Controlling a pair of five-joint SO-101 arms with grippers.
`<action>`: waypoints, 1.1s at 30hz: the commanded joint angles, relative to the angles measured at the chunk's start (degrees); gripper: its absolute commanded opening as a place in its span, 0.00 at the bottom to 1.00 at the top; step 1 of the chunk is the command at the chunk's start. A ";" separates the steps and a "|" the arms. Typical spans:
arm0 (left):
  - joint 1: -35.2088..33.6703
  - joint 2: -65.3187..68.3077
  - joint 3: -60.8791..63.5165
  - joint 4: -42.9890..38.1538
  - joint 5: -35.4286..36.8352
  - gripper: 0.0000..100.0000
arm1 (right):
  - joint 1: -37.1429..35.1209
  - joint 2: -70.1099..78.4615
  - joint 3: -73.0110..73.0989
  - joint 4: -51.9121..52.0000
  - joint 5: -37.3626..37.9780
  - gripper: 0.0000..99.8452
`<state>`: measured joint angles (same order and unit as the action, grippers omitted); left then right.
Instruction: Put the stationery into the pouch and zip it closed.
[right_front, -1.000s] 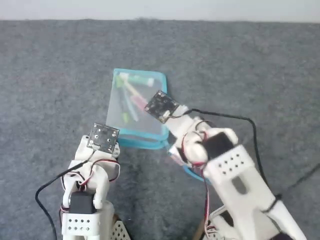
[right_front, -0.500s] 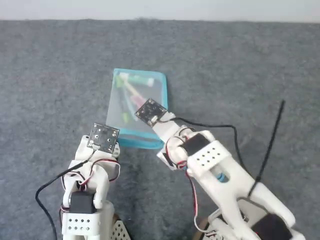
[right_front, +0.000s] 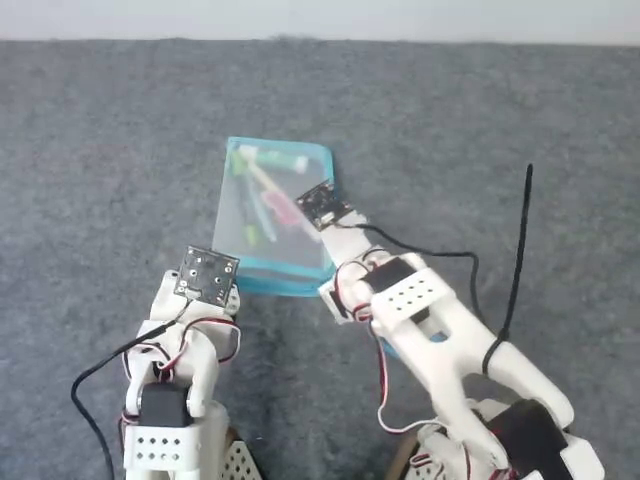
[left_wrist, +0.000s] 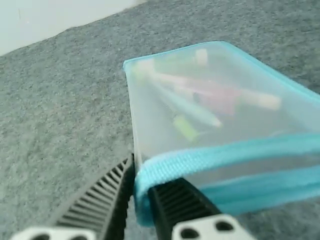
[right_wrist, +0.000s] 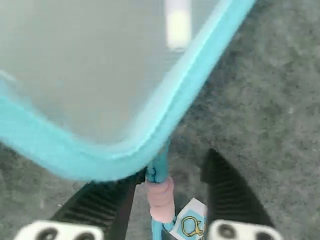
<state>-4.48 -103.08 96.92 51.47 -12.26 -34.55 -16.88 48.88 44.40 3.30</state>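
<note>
Pouch (right_front: 275, 215): clear, teal-trimmed, flat on grey carpeted table (right_front: 480, 130), just short of centre toward 12 o'clock. Stationery (right_front: 262, 195) is inside, pens and markers in green, pink and white lying loosely along its length.

Left gripper (left_wrist: 140, 200): jaws pinched together on the pouch's teal edge band at its 7 o'clock corner. That corner is lifted slightly off the carpet.

Right gripper (right_wrist: 174, 167): at the pouch's 5 o'clock corner, jaws apart. The zipper pull (right_wrist: 160, 197), a teal cord with a pink bead and a small tag (right_wrist: 187, 225), hangs between them, close against one finger. No grip on it.

Right arm comes in from 5 o'clock, left arm from 7 o'clock.
</note>
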 joint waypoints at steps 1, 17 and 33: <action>0.00 -1.14 -0.66 -1.58 0.88 0.01 | 1.45 -1.19 -2.37 -0.04 0.44 0.02; 3.78 -0.88 -1.01 -2.37 0.88 0.01 | -16.57 -37.41 -7.03 19.38 10.90 0.01; 3.87 -0.79 -1.01 -1.58 2.46 0.01 | -32.22 -29.49 -13.63 25.80 15.91 0.13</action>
<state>-0.79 -103.08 96.92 50.95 -10.95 -65.05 -43.96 40.18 68.48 18.15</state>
